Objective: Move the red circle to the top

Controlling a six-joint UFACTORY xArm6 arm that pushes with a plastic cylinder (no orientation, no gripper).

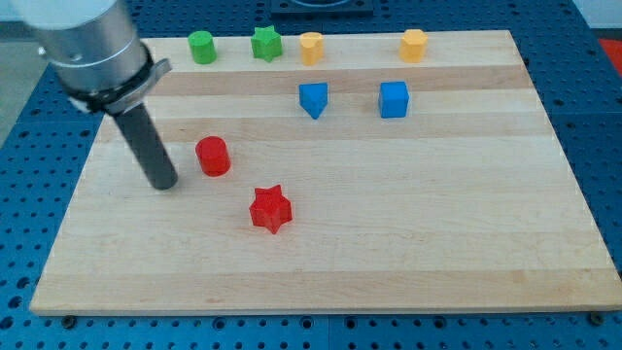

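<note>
Surface: you have a pale wooden board (389, 243) lying on a blue perforated table (593, 58).
Arm: your silver-grey cylindrical arm body (92, 44) enters at the view's top left and carries the straight dark rod (146, 146).
My tip: my tip (165, 185) rests on the board just to the view's left of the red circular block, with a narrow gap, not touching it; a bare rod has nothing to open or close, and it holds nothing.
Task block: your red circular block (213, 156) stands left of centre, well below the top row.
Red star: the red star-shaped block (270, 209) lies near it, toward the view's bottom right.
Top row: you see a green circular block (201, 47), a green star-shaped block (266, 43) and two orange blocks (311, 48) (414, 45), their shapes unclear.
Second row: a blue triangular-looking block (313, 99) and a blue cube-like block (394, 99) sit apart, just below the orange ones.
</note>
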